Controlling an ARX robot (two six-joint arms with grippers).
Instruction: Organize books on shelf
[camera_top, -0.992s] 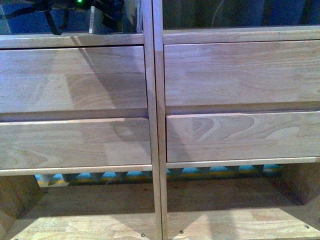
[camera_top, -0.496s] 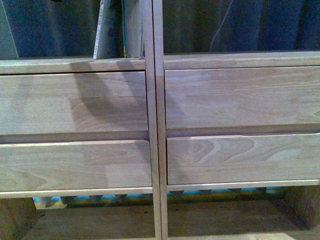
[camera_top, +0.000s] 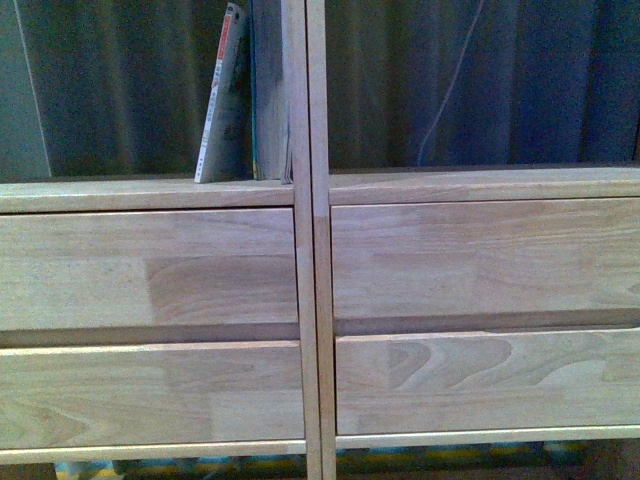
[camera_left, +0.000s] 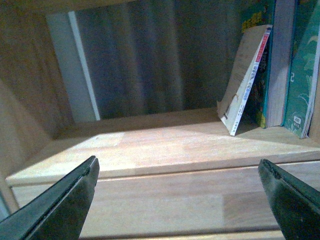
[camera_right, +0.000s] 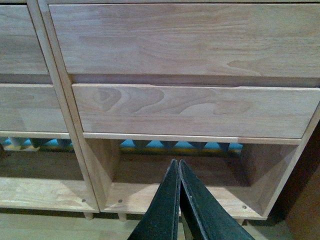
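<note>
On shelf (camera_top: 150, 193), softcover (camera_top: 222, 95) leaning (tilted), thicker book (camera_top: 268, 90) upright beside.

thin softcover (camera_top: 222, 95) leaning on upright books (camera_top: 268, 90), light-wood shelf (camera_top: 150, 270)

Shelf (camera_top: 310, 190) seen filling frame. Thin softcover (camera_top: 222, 95) leaned against thicker book (camera_top: 268, 90), upper centre-left, both stood on left compartment board above drawers (camera_top: 150, 270).
</note>
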